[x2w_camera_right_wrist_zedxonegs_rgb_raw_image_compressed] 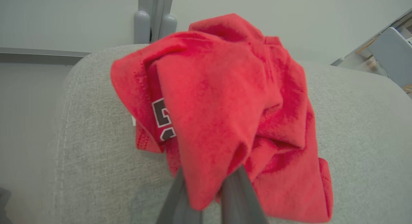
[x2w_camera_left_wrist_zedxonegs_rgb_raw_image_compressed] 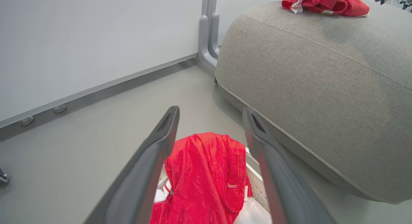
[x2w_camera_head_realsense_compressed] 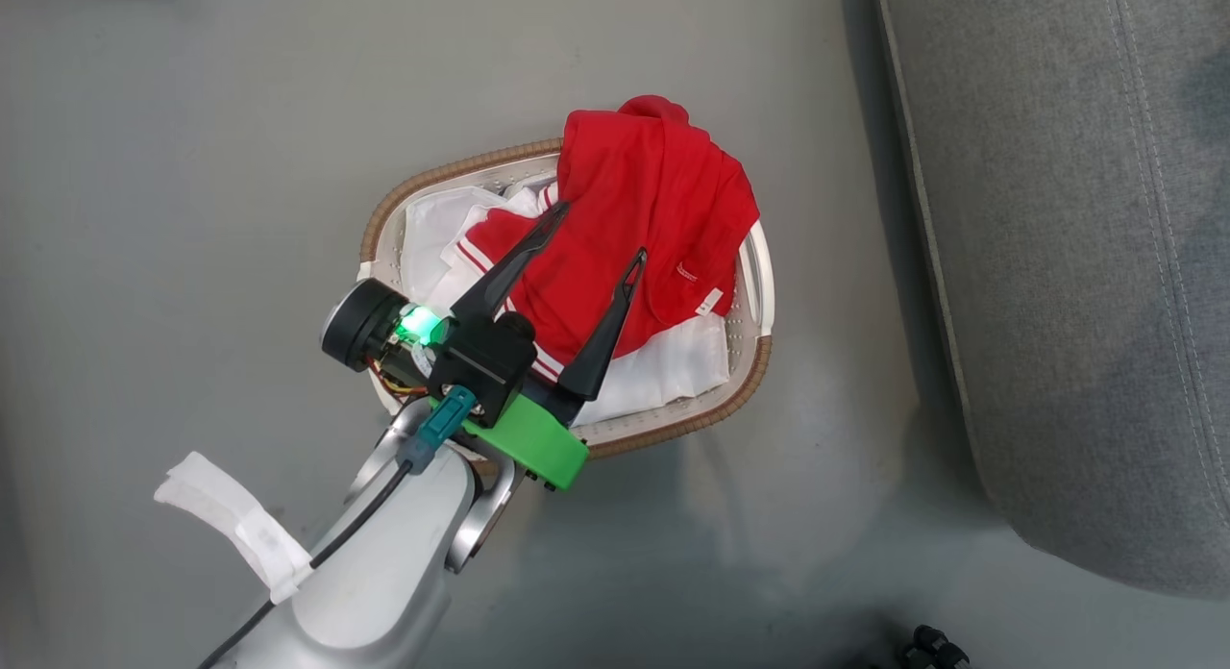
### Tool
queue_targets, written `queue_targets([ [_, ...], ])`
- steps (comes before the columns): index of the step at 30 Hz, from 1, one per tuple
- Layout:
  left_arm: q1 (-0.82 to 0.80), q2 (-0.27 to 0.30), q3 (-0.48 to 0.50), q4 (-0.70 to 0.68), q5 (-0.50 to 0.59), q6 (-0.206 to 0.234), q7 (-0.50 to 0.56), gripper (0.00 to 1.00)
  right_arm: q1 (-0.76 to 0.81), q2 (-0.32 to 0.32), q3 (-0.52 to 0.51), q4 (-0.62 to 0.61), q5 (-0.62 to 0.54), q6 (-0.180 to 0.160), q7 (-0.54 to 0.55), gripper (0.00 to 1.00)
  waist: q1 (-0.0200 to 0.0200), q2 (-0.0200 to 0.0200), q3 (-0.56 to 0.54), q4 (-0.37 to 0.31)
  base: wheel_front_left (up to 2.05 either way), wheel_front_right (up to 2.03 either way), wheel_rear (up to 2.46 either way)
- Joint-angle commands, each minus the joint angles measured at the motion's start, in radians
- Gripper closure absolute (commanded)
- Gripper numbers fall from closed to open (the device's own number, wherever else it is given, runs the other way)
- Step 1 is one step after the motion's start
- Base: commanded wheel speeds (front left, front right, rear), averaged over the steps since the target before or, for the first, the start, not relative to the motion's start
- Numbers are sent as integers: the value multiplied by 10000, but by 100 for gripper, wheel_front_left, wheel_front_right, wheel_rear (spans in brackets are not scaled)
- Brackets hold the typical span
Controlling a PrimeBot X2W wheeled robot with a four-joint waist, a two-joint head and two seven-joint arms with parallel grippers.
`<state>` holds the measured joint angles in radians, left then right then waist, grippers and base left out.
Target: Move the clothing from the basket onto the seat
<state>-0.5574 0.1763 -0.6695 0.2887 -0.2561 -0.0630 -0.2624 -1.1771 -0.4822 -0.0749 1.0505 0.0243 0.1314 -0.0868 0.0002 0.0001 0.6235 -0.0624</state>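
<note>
Clothing (x2w_camera_head_realsense_compressed: 644, 217) split btw basket (x2w_camera_head_realsense_compressed: 452, 174) & seat (x2w_camera_head_realsense_compressed: 1076, 265).
L gripper (x2w_camera_head_realsense_compressed: 601, 232) spread wide, hanging over red heap at basket's 1 o'clock side, white sheet (x2w_camera_head_realsense_compressed: 673, 371) under it. Seat at 3 o'clock of basket, strip of grey floor (x2w_camera_head_realsense_compressed: 846, 381) btw them. R gripper (x2w_camera_right_wrist_zedxonegs_rgb_raw_image_compressed: 206, 198) pressed together, pinching second red garment (x2w_camera_right_wrist_zedxonegs_rgb_raw_image_compressed: 225, 98) on seat top; grey wall post (x2w_camera_right_wrist_zedxonegs_rgb_raw_image_compressed: 154, 18) at 12 behind.

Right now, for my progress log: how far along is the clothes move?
Done: the first garment is on the seat. In hand: the right gripper is shut on it, not yet released. Left: a second garment lies in the basket, under the open left gripper.
</note>
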Motion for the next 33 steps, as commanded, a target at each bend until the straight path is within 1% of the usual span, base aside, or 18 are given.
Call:
queue_targets([
  [1,-67,66,54,8,-1,-58,-31,0,186,44,88,90,168,-14,-141,100,-2,-1,-36,-83,0,0,0],
  [3,10,110,88,52,1,-50,-32,0,284,160,240,209,337,-14,-237,99,-2,-1,-111,-180,0,0,0],
  [4,43,119,99,70,0,-54,-31,0,289,177,301,246,402,-14,-273,92,-2,-1,-151,-220,0,0,0],
  [6,97,130,108,84,0,-74,-32,0,349,234,465,275,547,-14,-459,62,-2,-1,-250,-309,0,0,0],
  [7,154,133,137,110,-19,-76,-21,0,477,251,595,328,677,-14,-656,0,-2,-1,-363,-384,0,0,0],
  [15,454,84,470,90,-182,-11,-21,0,1188,502,1194,383,1113,-14,-1287,0,-2,-1,-1097,-671,0,0,0],
  [21,872,28,961,10,-300,90,-21,0,1825,821,1761,128,1345,-14,-1589,0,-2,-1,-1938,-787,0,0,0],
  [28,1541,-182,1609,-25,-423,202,-19,0,2342,1013,2381,-397,1652,-14,-1745,0,-2,-1,-3066,-588,0,0,0],
  [33,2117,-241,2230,-91,-513,288,-17,0,2703,1244,2577,-920,1762,-14,-1776,0,-2,-1,-3720,-263,0,0,0],
])
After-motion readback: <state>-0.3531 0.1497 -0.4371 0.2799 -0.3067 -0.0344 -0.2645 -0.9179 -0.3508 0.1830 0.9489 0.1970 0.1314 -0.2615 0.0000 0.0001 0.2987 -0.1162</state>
